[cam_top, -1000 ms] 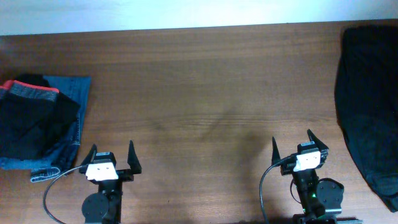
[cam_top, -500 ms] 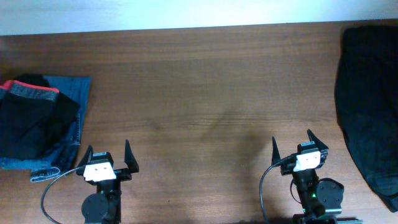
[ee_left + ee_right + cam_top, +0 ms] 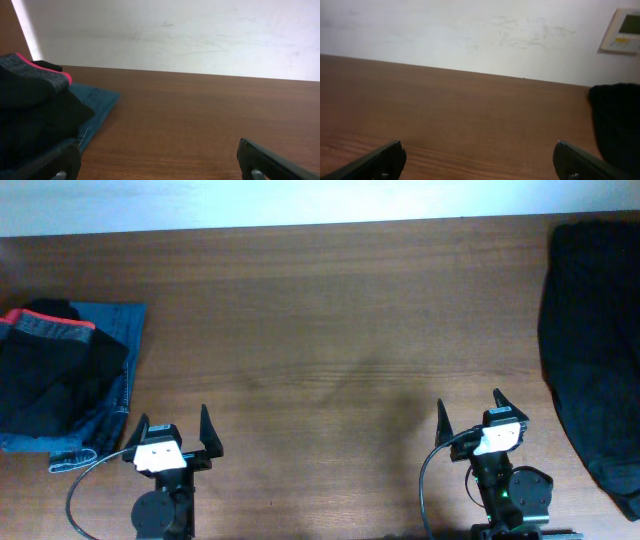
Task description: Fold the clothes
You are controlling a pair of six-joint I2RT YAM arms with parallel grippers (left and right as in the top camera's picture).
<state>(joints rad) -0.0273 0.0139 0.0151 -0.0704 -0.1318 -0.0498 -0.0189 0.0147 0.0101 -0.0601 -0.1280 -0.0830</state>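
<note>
The brown wooden surface spreads wide. A large, plain black garment of soft fabric lies heaped along its right edge. At the left, blue denim jeans lie under a smaller black piece with a red-and-grey band. At the near edge, the left end effector and right end effector stand spread apart, gripping nothing.

My desk is warm brown wood with streaky darker grain, and the wall is white. At the right edge of the overhead frame the clothes are plain matte black. At the left, the jeans are blue denim and the smaller piece is black with a red-and-grey band.
</note>
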